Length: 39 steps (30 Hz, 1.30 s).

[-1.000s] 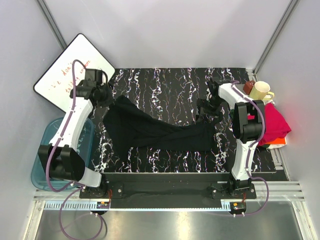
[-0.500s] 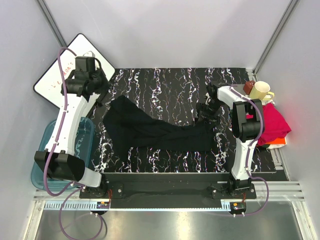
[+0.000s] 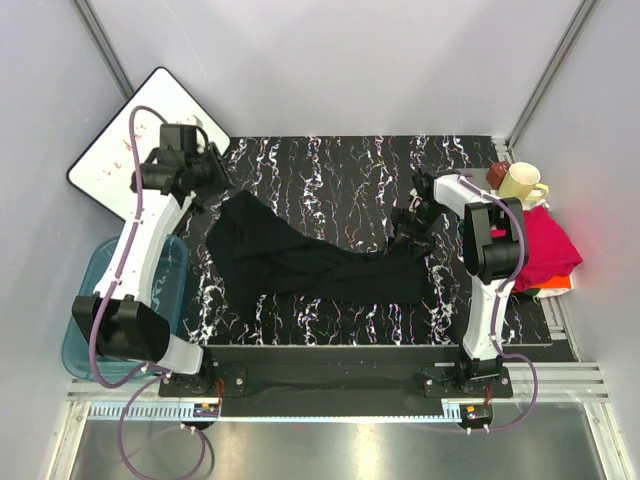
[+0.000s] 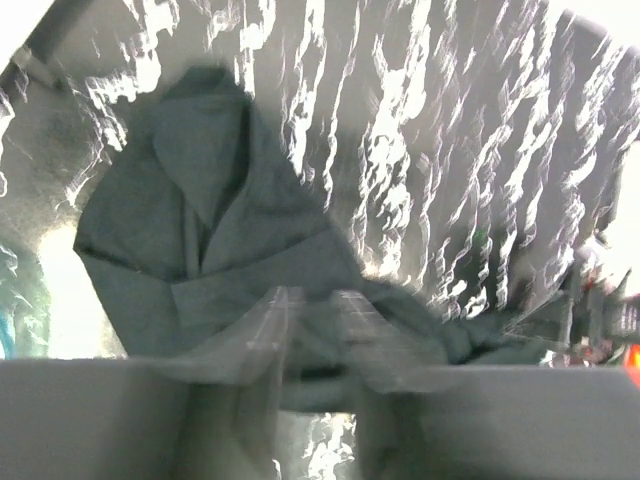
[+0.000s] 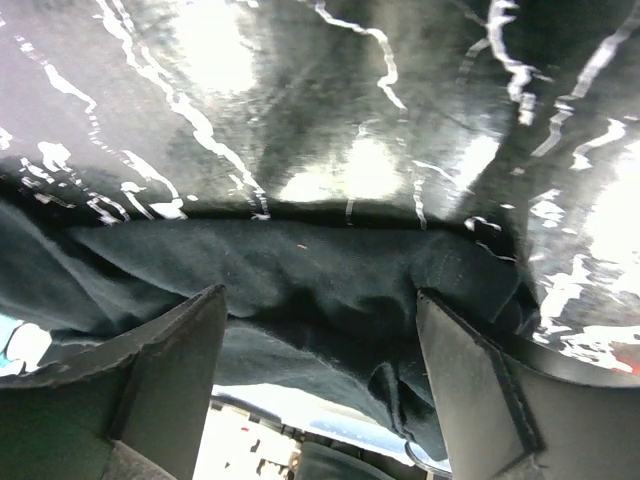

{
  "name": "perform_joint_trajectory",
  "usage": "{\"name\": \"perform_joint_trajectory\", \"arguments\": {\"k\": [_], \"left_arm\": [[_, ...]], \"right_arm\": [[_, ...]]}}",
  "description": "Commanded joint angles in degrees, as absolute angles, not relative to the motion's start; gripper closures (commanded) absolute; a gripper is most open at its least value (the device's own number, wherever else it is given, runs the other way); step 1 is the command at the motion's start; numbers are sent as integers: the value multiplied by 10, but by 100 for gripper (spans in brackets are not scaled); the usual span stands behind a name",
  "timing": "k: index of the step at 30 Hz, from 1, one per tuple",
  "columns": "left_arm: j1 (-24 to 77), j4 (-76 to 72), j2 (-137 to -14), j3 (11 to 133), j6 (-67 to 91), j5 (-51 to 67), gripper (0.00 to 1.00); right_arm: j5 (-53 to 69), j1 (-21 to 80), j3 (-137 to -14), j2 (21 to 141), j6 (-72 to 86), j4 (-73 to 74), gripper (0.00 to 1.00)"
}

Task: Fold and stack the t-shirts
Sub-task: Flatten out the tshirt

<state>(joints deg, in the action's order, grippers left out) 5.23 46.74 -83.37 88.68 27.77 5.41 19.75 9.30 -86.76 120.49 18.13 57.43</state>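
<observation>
The black t-shirt (image 3: pixel 310 262) lies crumpled in a long band across the marbled table (image 3: pixel 340 165). My left gripper (image 3: pixel 216 177) hovers above the shirt's far left corner. In the blurred left wrist view its fingers (image 4: pixel 268 318) stand apart with nothing between them, and the black t-shirt (image 4: pixel 200 230) spreads below. My right gripper (image 3: pixel 408 228) is down at the shirt's right end. Its jaws are wide open and straddle a fold of the black t-shirt (image 5: pixel 320 275). The pink t-shirt (image 3: pixel 548 245) lies folded at the right edge on an orange piece (image 3: pixel 558 284).
A cream mug (image 3: pixel 520 182) stands at the far right corner beside a brown object (image 3: pixel 498 175). A whiteboard (image 3: pixel 125 140) leans off the table's far left, and a blue bin (image 3: pixel 85 320) sits left of the table.
My left gripper has lifted back and opened. My right gripper has slid down onto the shirt's right end, and its jaws have narrowed a little.
</observation>
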Motion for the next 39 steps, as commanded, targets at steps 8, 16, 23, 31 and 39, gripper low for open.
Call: {"name": "perform_joint_trajectory", "arguments": {"k": [8, 16, 23, 31, 39], "left_arm": [[56, 457, -874, 779, 208, 117, 39], [105, 451, -958, 745, 163, 127, 39], [118, 424, -1031, 739, 162, 110, 38], [120, 424, -1039, 764, 155, 57, 36], [115, 418, -1002, 780, 158, 5, 39]], "right_arm": [[114, 91, -892, 1164, 189, 569, 14], [134, 92, -903, 1183, 194, 569, 14], [136, 91, -901, 1181, 198, 568, 14], [145, 91, -907, 1183, 203, 569, 13], [153, 91, -911, 1191, 200, 570, 12]]}}
